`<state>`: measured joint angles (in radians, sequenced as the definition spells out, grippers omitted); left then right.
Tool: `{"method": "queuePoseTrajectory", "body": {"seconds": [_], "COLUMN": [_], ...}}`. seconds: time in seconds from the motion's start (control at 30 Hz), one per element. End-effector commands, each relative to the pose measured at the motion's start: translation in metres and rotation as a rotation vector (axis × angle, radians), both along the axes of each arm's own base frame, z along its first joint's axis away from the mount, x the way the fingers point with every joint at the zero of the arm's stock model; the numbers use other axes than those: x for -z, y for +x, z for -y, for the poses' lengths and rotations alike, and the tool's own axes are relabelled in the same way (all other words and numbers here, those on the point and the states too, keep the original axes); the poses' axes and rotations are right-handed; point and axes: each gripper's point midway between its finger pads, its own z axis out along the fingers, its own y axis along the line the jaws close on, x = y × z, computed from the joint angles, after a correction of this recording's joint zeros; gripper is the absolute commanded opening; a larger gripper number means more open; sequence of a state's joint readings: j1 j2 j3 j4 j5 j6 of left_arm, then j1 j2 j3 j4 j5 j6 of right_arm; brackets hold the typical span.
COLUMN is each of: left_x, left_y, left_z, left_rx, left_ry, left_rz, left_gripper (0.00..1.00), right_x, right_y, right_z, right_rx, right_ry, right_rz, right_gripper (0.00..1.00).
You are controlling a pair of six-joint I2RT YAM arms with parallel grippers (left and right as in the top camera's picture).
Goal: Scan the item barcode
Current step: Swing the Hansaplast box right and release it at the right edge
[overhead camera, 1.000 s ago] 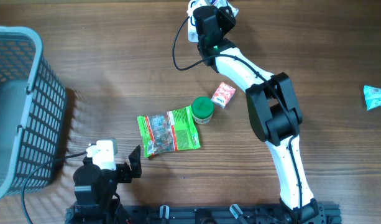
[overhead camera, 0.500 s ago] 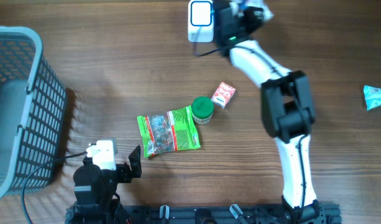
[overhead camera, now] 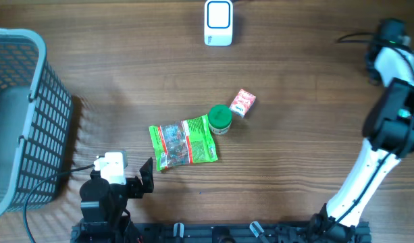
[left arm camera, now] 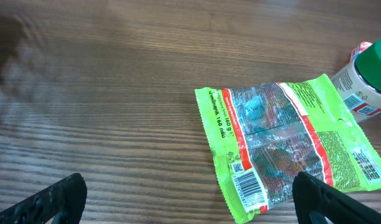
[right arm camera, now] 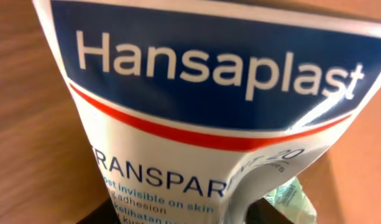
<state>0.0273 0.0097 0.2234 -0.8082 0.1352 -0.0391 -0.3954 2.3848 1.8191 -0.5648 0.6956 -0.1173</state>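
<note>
A white, blue and red Hansaplast box point(right arm camera: 202, 106) fills the right wrist view, dented at its lower right. My right gripper point(right arm camera: 190, 214) is opening around its lower end, with a dark finger on each side. Overhead, that gripper point(overhead camera: 389, 30) hangs at the far right edge of the table and the box cannot be made out there. The white and blue scanner point(overhead camera: 219, 22) stands at the top centre, well left of it. My left gripper point(overhead camera: 115, 182) rests open near the front edge, its fingers point(left arm camera: 53, 199) wide apart with bare wood between them.
A green snack packet point(overhead camera: 184, 142) with a barcode point(left arm camera: 249, 186) lies mid-table. Beside it are a green-lidded jar point(overhead camera: 219, 119) and a small pink box point(overhead camera: 243, 102). A grey basket point(overhead camera: 21, 121) stands at the left. A teal packet point(right arm camera: 296, 199) lies under the right gripper.
The right arm has swung from the scanner at the top centre to the table's far right edge, carrying the box. The left arm has stayed still.
</note>
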Motion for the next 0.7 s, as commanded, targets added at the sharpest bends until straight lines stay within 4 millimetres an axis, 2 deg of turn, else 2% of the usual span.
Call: {"method": "queuePoseTrajectory", "body": {"seconds": [0.0, 0.03, 0.1, 0.13, 0.2, 0.27, 0.33, 0.37, 0.4, 0.5, 0.6, 0.67], "left_x": [0.0, 0.0, 0.0, 0.0, 0.0, 0.0, 0.0, 0.0, 0.0, 0.0, 0.0, 0.0], "left_y": [0.0, 0.001, 0.001, 0.001, 0.001, 0.001, 0.001, 0.0, 0.001, 0.001, 0.001, 0.0], "left_z": [-0.002, -0.002, -0.002, -0.002, -0.002, -0.002, -0.002, -0.002, -0.002, -0.002, -0.002, -0.002], "left_rx": [-0.008, -0.008, -0.008, -0.008, -0.008, -0.008, -0.008, -0.008, -0.008, -0.008, -0.008, -0.008], "left_ry": [0.005, 0.005, 0.005, 0.005, 0.005, 0.005, 0.005, 0.005, 0.005, 0.005, 0.005, 0.005], "left_rz": [0.004, 0.004, 0.004, 0.004, 0.004, 0.004, 0.004, 0.004, 0.004, 0.004, 0.004, 0.004], "left_gripper": [1.0, 1.0, 1.0, 1.0, 1.0, 1.0, 1.0, 1.0, 1.0, 1.0, 1.0, 1.0], "right_x": [0.007, 0.003, -0.026, -0.042, -0.074, -0.123, -0.153, -0.167, -0.179, -0.179, -0.153, -0.133], "right_y": [-0.012, -0.011, 0.001, 0.006, 0.024, 0.05, 0.06, 0.061, 0.059, 0.042, 0.007, -0.017], "right_z": [0.012, 0.015, 0.017, 0.015, -0.002, -0.047, -0.093, -0.125, -0.169, -0.252, -0.323, -0.367], "right_rx": [0.092, 0.096, 0.093, 0.104, 0.069, -0.011, -0.083, -0.128, -0.175, -0.174, -0.059, -0.06], "right_ry": [0.133, 0.132, 0.114, 0.11, 0.169, 0.332, 0.471, 0.561, 0.679, 0.862, 0.954, 0.973], "right_rz": [0.129, 0.142, 0.204, 0.249, 0.34, 0.486, 0.562, 0.58, 0.576, 0.487, 0.305, 0.181], "right_gripper": [0.62, 0.75, 0.99, 1.0, 1.0, 1.0, 1.0, 1.0, 1.0, 1.0, 1.0, 1.0]}}
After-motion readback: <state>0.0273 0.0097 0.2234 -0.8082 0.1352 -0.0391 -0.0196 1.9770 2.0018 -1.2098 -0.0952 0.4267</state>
